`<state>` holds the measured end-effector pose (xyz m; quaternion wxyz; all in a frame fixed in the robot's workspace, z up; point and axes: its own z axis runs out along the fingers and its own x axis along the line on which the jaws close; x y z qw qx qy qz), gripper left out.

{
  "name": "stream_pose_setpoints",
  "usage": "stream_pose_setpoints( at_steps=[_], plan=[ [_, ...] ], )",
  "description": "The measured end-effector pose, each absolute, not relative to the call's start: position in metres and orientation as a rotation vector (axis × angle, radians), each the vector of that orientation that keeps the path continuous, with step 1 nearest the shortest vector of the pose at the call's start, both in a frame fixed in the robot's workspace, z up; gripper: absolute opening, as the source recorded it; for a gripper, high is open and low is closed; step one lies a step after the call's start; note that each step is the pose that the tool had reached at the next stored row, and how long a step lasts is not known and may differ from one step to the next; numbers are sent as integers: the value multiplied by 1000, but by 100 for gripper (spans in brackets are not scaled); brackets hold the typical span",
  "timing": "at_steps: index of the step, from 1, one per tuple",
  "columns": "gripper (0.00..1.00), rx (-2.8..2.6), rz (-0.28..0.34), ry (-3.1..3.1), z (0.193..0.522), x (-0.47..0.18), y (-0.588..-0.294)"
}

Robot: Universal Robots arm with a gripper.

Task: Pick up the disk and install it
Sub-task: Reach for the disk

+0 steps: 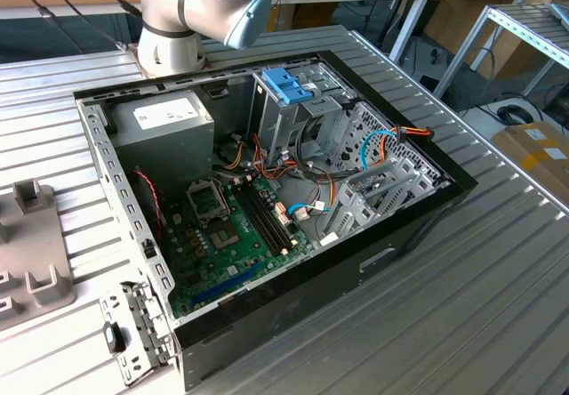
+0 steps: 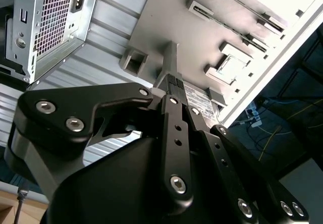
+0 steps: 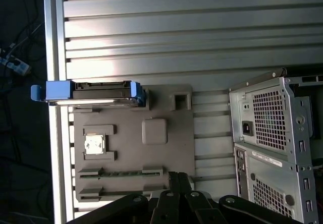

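In the first wrist view the gripper (image 3: 179, 176), pressed together and empty, is hovering over one corner of a grey fixture plate (image 3: 166, 153). The disk (image 3: 91, 94) is standing on edge at the plate's opposite end — diagonally across, well apart — its long axis running along that end, one tip reaching the tabletop (image 3: 176, 32) edge.

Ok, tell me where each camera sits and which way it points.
Exterior view: off the arm, looking down into the open computer case; the arm rises behind it.
First wrist view: on the arm, looking down on the fixture plate and the disk; the gripper shows.
Second wrist view: on the arm, looking along the gripper toward the fixture plate.
Both wrist views share the gripper, the fixture plate and the case's rear.
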<state>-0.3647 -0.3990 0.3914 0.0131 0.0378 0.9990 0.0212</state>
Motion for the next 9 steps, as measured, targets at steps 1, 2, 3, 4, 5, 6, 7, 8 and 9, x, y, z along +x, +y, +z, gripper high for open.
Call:
stream_pose_setpoints(
  at_steps=[1, 2, 3, 4, 5, 6, 7, 8, 9],
  plan=[
    [10, 118, 66, 3112, 391, -365, -399],
    [10, 118, 66, 3112, 391, -365, -399],
    [10, 118, 66, 3112, 391, -366, -399],
    [10, 118, 66, 3112, 391, -367, -399],
    [10, 118, 66, 3113, 391, -367, -399],
    [10, 118, 66, 3112, 391, -368, -399],
    [10, 118, 66, 3112, 391, -369, -399],
    [10, 118, 66, 3113, 391, -369, -399],
    [10, 118, 66, 3113, 391, -369, -399]
  ],
)
